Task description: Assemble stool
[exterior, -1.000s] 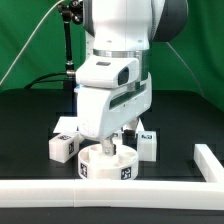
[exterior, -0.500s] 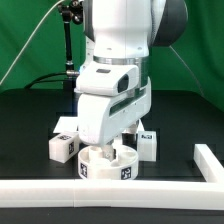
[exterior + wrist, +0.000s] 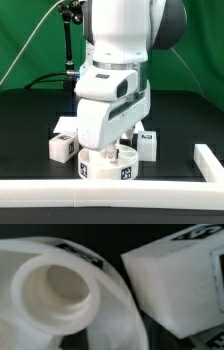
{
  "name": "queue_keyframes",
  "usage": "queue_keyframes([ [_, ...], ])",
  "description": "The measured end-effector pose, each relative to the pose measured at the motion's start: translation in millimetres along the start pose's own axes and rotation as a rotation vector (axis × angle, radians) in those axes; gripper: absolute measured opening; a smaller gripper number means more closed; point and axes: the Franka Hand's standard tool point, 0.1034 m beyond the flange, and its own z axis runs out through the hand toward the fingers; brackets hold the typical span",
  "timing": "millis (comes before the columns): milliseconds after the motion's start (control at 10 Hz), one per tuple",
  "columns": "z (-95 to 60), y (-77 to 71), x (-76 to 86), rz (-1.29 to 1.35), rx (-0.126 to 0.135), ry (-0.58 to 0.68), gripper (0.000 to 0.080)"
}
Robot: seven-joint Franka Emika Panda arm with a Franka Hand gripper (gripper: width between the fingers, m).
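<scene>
1. Exterior view: I see the arm bent low over the seat (image 3: 108,166), which sits on the black desk (image 3: 30,115) just behind the white rail (image 3: 60,193). The end effector (image 3: 111,146) is down at the seat's top, partly hidden by the hand body, and it is about half open. The left leg (image 3: 64,147), rear leg (image 3: 68,126) and right leg (image 3: 148,143) stand around the seat.
2. Wrist view: blurred close-up of the seat (image 3: 60,286) with its round hole. A tagged leg (image 3: 185,286) is just beside it; I cannot tell which one.
</scene>
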Motion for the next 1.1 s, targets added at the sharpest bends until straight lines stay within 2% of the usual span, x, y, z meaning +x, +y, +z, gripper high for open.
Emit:
queue_keyframes([
  [100, 0.0, 0.0, 0.0, 0.0, 0.0, 0.0, 0.0133],
  [200, 0.0, 0.0, 0.0, 0.0, 0.0, 0.0, 0.0133],
  [300, 0.0, 0.1, 0.0, 0.0, 0.0, 0.0, 0.0043],
  [900, -0.4, 1.3, 1.5, -0.023, -0.002, -0.001, 0.0029],
  [1100, -0.6, 7.7, 18.9, -0.064, -0.014, 0.014, 0.0029],
])
